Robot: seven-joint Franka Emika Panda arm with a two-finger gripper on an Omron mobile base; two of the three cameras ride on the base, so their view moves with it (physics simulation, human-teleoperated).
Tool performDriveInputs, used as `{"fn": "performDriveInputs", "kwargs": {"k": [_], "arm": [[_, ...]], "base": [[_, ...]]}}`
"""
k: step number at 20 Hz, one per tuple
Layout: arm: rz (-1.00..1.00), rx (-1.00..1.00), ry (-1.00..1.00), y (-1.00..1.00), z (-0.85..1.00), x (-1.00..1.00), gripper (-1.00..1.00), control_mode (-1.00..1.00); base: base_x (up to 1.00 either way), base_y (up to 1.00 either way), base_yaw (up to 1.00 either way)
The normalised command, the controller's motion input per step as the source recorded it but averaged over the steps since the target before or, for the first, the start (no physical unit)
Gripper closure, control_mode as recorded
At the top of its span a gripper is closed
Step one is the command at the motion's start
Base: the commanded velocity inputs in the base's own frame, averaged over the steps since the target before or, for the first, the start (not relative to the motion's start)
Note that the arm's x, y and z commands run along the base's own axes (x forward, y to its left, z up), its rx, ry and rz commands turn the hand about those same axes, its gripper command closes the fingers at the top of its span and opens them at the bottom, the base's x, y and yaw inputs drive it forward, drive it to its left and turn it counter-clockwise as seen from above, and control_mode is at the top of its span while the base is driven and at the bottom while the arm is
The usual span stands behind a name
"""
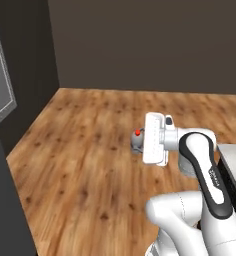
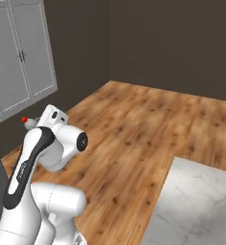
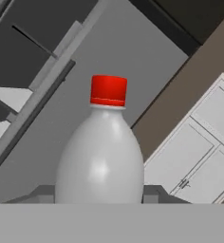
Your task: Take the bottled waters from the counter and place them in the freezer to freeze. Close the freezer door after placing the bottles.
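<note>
My gripper [image 3: 98, 194] is shut on one bottled water [image 3: 102, 156], a pale bottle with a red cap, gripped low on its body between both fingers [image 3: 154, 193]. From the left base the bottle [image 1: 136, 142] juts out left of the white hand, over the wood floor. The right base view has it [image 2: 28, 123] at the far left. Behind the bottle in the hand view stands a grey fridge face [image 3: 133, 57] with a long dark bar handle [image 3: 38, 104]; I cannot tell whether it is the freezer door. The marble counter [image 2: 196, 206] lies at the lower right.
A dark tall panel [image 1: 5, 200] rises close on the left. Pale grey double cabinet doors [image 2: 24, 52] hang on the dark wall beyond the hand. Open wood floor [image 1: 90, 150] stretches ahead. A grey slab with a dark edge [image 1: 232, 160] sits at the arm's right.
</note>
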Motion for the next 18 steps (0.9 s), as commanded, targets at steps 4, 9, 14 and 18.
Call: {"fn": "performDriveInputs", "kwargs": {"k": [4, 9, 14, 18], "arm": [[0.0, 0.0, 0.0, 0.0, 0.0, 0.0, 1.0, 1.0], [0.0, 0.0, 0.0, 0.0, 0.0, 0.0, 1.0, 1.0], [0.0, 0.0, 0.0, 0.0, 0.0, 0.0, 1.0, 1.0], [0.0, 0.0, 0.0, 0.0, 0.0, 0.0, 1.0, 1.0]], "base": [[0.42, 0.36, 0.36], [0.4, 0.38, 0.49], [0.43, 0.12, 0.56], [0.1, 0.0, 0.59]]}}
